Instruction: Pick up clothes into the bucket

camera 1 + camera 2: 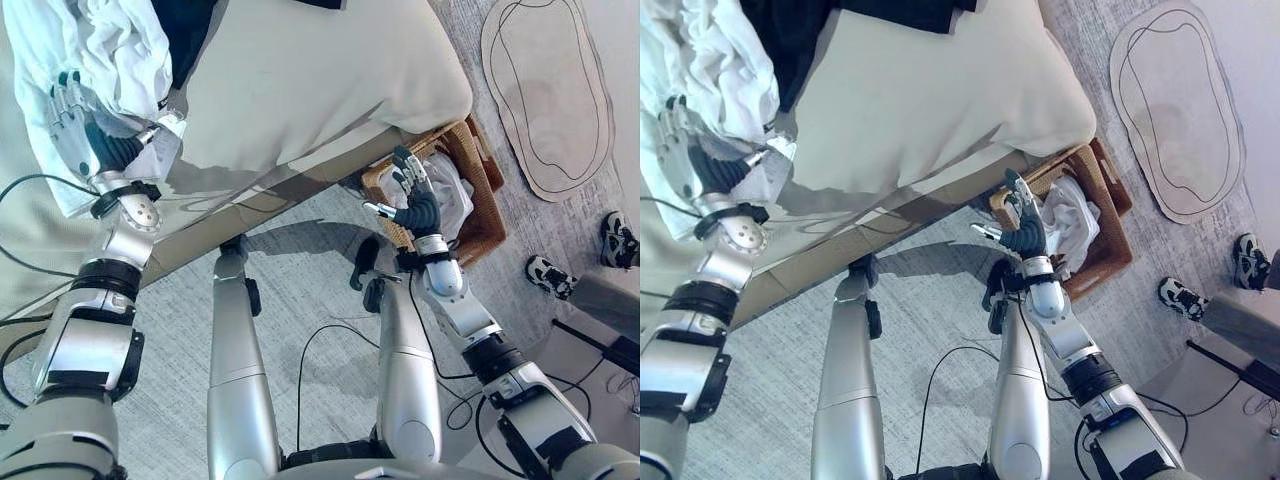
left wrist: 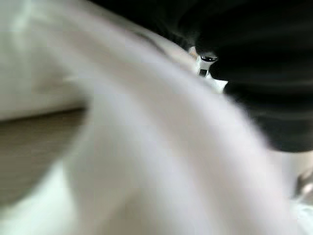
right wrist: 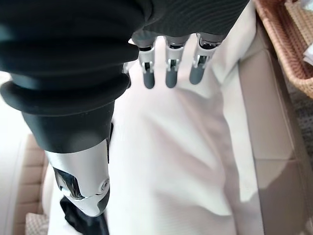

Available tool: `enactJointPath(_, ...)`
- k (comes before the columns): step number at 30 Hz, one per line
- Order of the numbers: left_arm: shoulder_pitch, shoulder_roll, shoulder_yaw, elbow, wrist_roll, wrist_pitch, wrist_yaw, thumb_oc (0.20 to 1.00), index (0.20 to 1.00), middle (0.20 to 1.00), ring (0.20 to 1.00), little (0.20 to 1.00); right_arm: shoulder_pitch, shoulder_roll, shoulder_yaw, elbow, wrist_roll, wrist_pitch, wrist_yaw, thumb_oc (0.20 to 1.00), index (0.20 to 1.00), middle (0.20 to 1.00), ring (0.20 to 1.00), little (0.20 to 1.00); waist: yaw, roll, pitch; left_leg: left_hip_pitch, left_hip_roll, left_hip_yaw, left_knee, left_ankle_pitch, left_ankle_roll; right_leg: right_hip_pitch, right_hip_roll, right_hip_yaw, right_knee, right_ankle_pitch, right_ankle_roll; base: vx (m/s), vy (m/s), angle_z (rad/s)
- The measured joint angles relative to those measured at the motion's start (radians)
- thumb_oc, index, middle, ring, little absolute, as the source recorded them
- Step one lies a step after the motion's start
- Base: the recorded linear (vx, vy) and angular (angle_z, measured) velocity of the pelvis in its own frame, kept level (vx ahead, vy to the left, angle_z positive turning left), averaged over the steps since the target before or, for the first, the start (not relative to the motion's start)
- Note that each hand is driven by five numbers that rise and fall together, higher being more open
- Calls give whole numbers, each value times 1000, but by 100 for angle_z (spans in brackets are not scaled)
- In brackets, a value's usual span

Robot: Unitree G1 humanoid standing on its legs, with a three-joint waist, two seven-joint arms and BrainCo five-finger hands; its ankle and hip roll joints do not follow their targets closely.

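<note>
My left hand (image 1: pixel 75 125) is up on the bed (image 1: pixel 330 80), against the white garment (image 1: pixel 110 45); fingers look fairly straight, but I cannot tell if any cloth is gripped. A dark garment (image 1: pixel 185 30) lies just beside the white one. My right hand (image 1: pixel 415 200) hangs over the near edge of the wicker basket (image 1: pixel 485 205), fingers loosely spread, holding nothing. White clothes (image 1: pixel 445 195) already sit in the basket. A person's shoes (image 1: pixel 550 275) are on the floor, far right.
</note>
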State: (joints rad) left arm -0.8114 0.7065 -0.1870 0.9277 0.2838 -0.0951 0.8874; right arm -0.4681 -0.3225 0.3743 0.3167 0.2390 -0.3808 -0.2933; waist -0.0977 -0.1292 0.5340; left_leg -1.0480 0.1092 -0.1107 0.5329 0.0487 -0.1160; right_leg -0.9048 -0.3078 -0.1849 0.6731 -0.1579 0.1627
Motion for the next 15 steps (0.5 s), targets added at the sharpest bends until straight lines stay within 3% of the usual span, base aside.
enactJointPath(5, 74, -31, 60, 46, -3, -2, 51, 1000, 1000, 1000, 1000, 1000, 1, 1, 8, 1, 9, -9, -11, 1000, 1000, 1000, 1000, 1000, 2, 0, 0, 21, 5, -1, 0, 1, -2, 24, 5, -2, -4, 0, 0, 0, 0, 0)
enactJointPath(15, 96, -70, 62, 91, -39, -2, 58, 1000, 1000, 1000, 1000, 1000, 4, 1, 31, 1, 15, -10, -21, 1000, 1000, 1000, 1000, 1000, 6, -2, -1, 40, 6, 0, -17, -4, 1, 34, 6, -4, -8, -5, -8, 0, 0, 0)
